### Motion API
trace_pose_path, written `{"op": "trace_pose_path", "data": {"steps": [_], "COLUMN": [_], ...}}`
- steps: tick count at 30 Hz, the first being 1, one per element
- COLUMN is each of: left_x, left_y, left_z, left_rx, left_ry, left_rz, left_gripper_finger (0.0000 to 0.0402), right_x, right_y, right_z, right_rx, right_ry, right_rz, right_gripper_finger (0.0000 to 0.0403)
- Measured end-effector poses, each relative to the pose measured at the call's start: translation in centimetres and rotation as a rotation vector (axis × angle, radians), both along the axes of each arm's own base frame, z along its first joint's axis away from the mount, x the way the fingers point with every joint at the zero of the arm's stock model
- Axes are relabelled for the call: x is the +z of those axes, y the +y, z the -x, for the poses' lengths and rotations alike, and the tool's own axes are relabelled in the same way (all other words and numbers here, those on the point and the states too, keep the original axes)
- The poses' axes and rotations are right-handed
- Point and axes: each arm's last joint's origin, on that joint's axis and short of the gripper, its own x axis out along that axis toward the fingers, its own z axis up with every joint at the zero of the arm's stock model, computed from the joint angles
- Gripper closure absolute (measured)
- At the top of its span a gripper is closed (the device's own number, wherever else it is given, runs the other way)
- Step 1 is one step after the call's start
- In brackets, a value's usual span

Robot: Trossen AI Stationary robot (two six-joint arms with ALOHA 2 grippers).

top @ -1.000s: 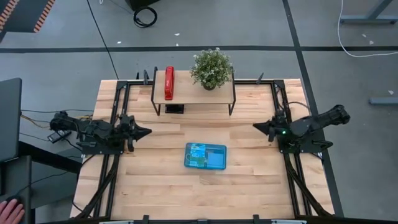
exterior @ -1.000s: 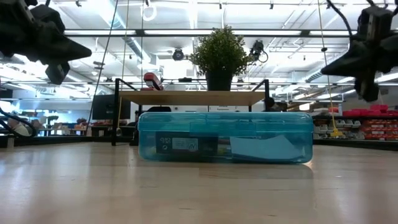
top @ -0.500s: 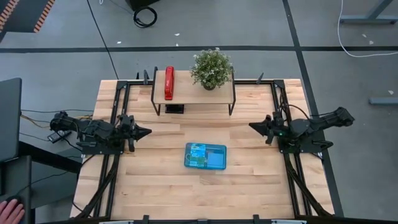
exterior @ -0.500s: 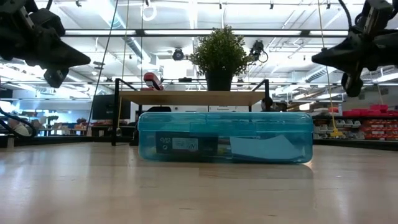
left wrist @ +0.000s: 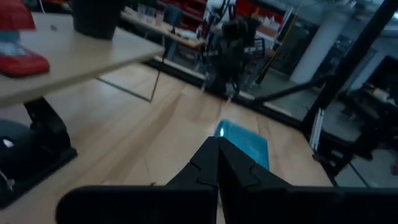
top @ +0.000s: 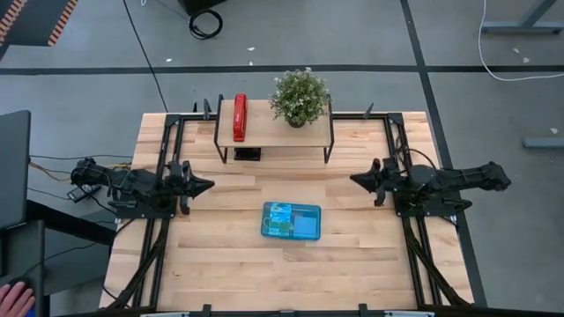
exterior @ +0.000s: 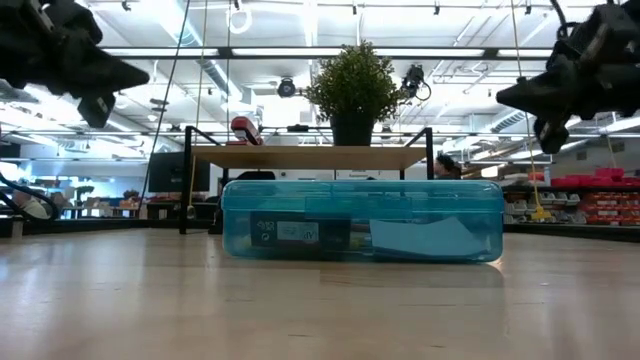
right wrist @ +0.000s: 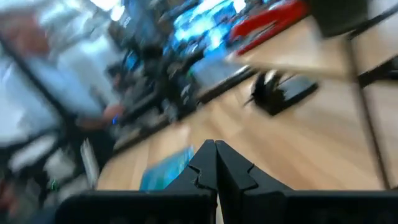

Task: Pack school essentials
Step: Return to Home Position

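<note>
A translucent blue hinged case (top: 292, 222) lies shut, flat on its base, in the middle of the table. It also shows in the low view (exterior: 362, 220). Through its walls I see a green-blue printed packet (top: 280, 214) and a pale blue pad (exterior: 430, 238); the other essentials are hidden. My left gripper (top: 210, 186) hangs shut in the air to the case's left and farther back, pointing toward the table's middle (left wrist: 217, 146). My right gripper (top: 354, 180) hangs shut to the case's right and farther back (right wrist: 214, 149). Neither touches anything.
A small wooden shelf (top: 275, 132) stands at the table's far edge, with a red stapler (top: 239, 117) and a potted plant (top: 300, 97) on top and a black object (top: 248, 154) under it. A person's hand (top: 13, 299) shows off the table's near left corner.
My right gripper has moved a little toward the table's left and tipped up from a downward slant to nearly level, while its arm stretched out flatter. It stayed shut. The case has not moved.
</note>
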Motion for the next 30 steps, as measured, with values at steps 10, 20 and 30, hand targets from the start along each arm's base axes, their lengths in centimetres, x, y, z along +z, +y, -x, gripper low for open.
{"op": "trace_pose_path", "data": {"steps": [10,20,30], "left_x": [-0.8,-0.8,-0.8], "left_y": [-0.1,0.0,0.0], "left_z": [0.1,0.1,0.1], "left_rx": [-0.036,-0.004,-0.004], "left_ry": [0.085,0.092,0.092], "left_rz": [-0.055,-0.105,-0.104], "left_gripper_finger": [0.0399,0.0371,0.0363], "right_x": [-1.7,-1.1,-1.0], "right_y": [0.2,0.2,0.2], "right_z": [-1.1,-1.1,-1.1], "right_rx": [0.143,0.157,0.156], "right_ry": [0.223,0.221,0.216], "right_rz": [0.204,0.393,0.386], "right_gripper_finger": [0.0397,0.0397,0.0397]}}
